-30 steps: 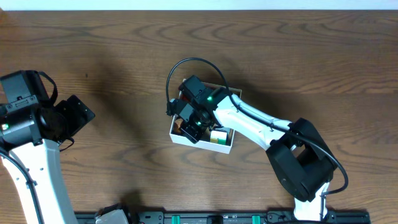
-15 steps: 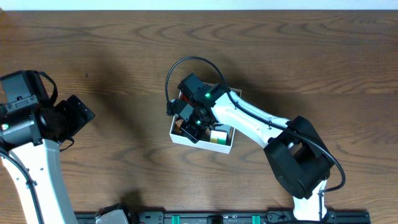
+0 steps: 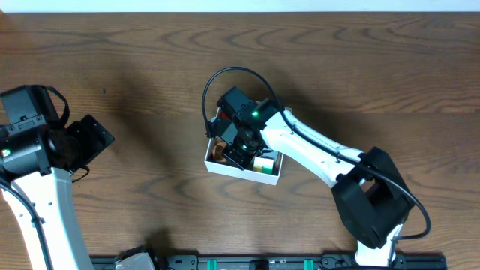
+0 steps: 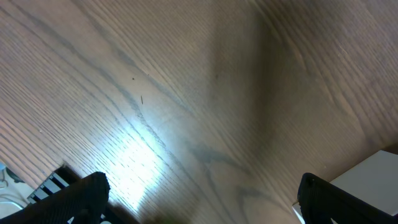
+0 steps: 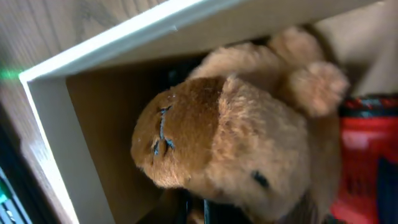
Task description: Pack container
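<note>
The container (image 3: 244,172), a small white-walled box with a brown inside, sits at the table's middle. My right gripper (image 3: 241,146) reaches down into it. In the right wrist view a brown plush toy (image 5: 236,137) fills the frame, lying in the corner by the container's white wall (image 5: 124,37). The dark fingers (image 5: 227,211) show close together under the plush, just starting to open, not gripping it. The plush also shows in the overhead view (image 3: 217,154) at the box's left side. My left gripper (image 3: 94,139) is open and empty, far left, over bare wood (image 4: 199,199).
A red item (image 5: 367,149) lies beside the plush in the box. A white and green item (image 3: 264,166) sits at the box's front right. A black cable (image 3: 214,86) loops above the right wrist. A pale corner (image 4: 373,180) shows at the left wrist view's lower right.
The right gripper has shifted slightly right and up inside the box, and more of the brown plush shows at the box's left. The left arm has not moved.
</note>
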Controlling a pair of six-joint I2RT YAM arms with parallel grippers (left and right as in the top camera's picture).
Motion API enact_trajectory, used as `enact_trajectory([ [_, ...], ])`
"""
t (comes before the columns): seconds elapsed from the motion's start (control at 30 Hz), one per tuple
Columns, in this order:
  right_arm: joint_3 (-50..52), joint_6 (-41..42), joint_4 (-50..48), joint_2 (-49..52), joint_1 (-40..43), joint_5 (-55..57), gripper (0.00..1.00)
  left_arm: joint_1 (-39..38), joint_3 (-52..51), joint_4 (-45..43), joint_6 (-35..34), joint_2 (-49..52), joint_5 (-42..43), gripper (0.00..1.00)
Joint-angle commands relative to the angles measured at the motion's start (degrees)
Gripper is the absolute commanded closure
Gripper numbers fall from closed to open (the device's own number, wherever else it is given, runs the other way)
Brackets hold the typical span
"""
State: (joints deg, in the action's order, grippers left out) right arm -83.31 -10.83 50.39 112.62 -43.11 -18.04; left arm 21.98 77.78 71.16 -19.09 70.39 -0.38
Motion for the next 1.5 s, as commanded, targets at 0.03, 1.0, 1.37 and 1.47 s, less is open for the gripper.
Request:
enact_trajectory([
  [0.03, 1.99, -1.07, 0.92, -0.2, 1.09, 9.18, 0.87, 0.24, 1.2, 0.17, -0.09, -0.2, -0.2, 0.02],
  [1.0, 1.97, -1.73, 1.05, -7.52, 0.83, 9.22, 0.37, 0.24, 1.2, 0.17, -0.09, -0.2, -0.22, 0.02],
  [1.37, 1.97, -3.21, 1.49, -7.52, -1.95, 8.98, 0.26, 0.24, 1.2, 0.17, -0.09, -0.2, -0.2, 0.02],
  [1.47, 1.99, -3.19, 1.03, -7.52, -2.82, 8.98, 0.3, 0.24, 1.2, 0.17, -0.09, -0.2, -0.2, 0.02],
])
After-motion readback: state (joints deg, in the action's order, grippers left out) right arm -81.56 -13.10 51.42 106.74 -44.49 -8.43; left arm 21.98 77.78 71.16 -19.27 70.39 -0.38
